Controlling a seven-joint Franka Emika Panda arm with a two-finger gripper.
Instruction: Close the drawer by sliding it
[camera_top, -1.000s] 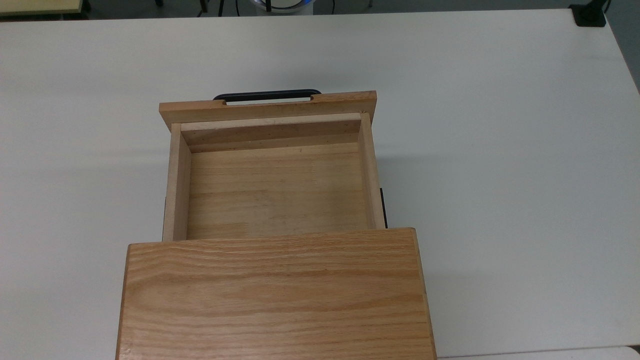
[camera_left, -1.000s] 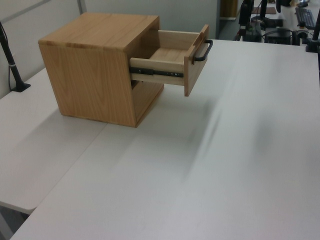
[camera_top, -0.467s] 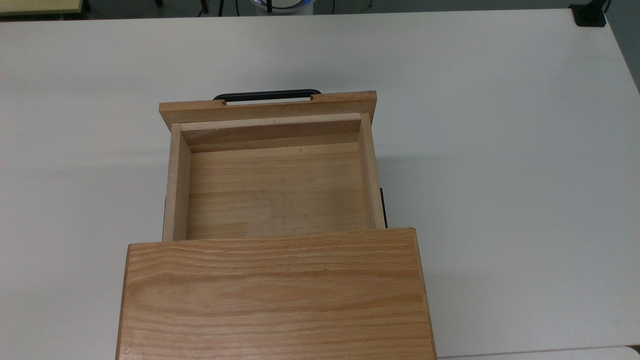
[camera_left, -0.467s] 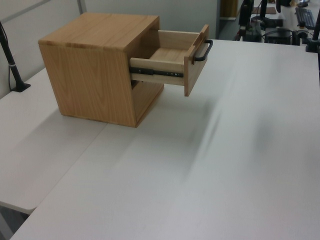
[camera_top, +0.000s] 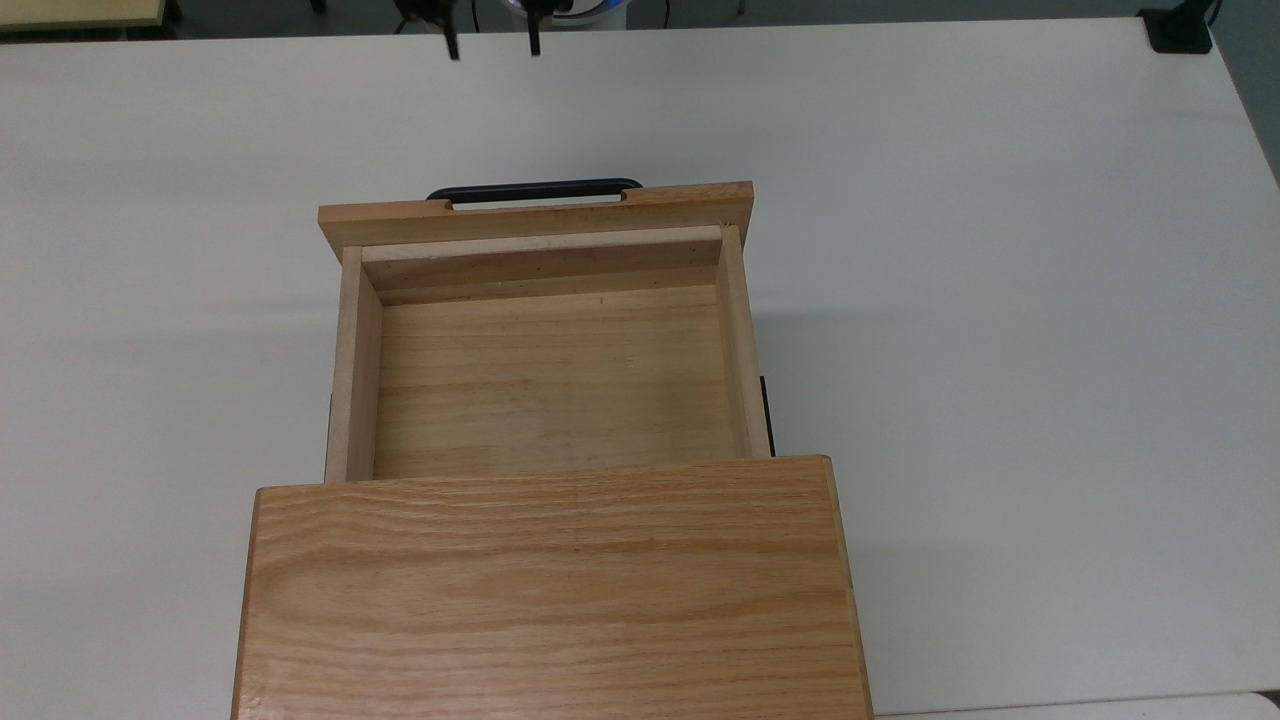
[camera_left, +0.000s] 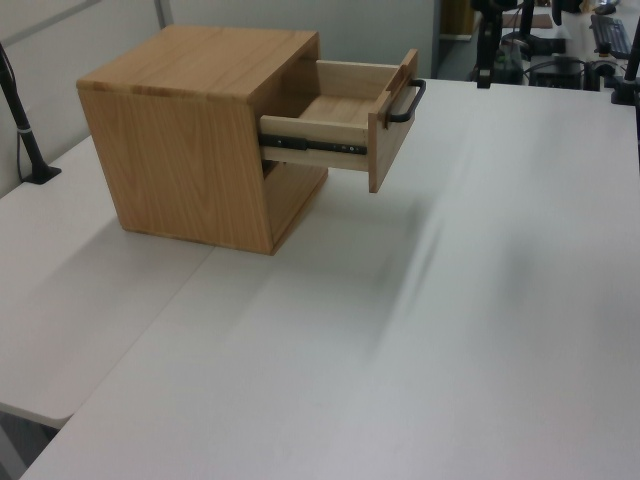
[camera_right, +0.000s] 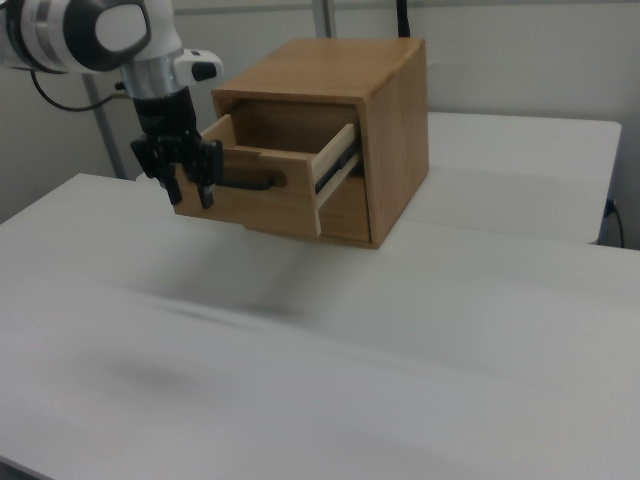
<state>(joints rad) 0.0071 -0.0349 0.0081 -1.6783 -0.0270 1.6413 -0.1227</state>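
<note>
drawer (camera_top: 545, 330) pulled out, right view: spread pincer (camera_right: 189, 194) facing handle (camera_right: 250, 183)

- Drawer (camera_top: 545, 375): pale, matt wood.
- Handle (camera_top: 535, 188): black metal bar, slight sheen.
- Cabinet (camera_top: 550, 590): grained oak, satin finish.
- Table (camera_top: 1000, 250): smooth, matt white.

A broad white table (camera_top: 1000, 250) spans the room; grey partition walls (camera_right: 520, 50) stand behind it, with cluttered equipment (camera_left: 560, 40) beyond its far edge.
</note>
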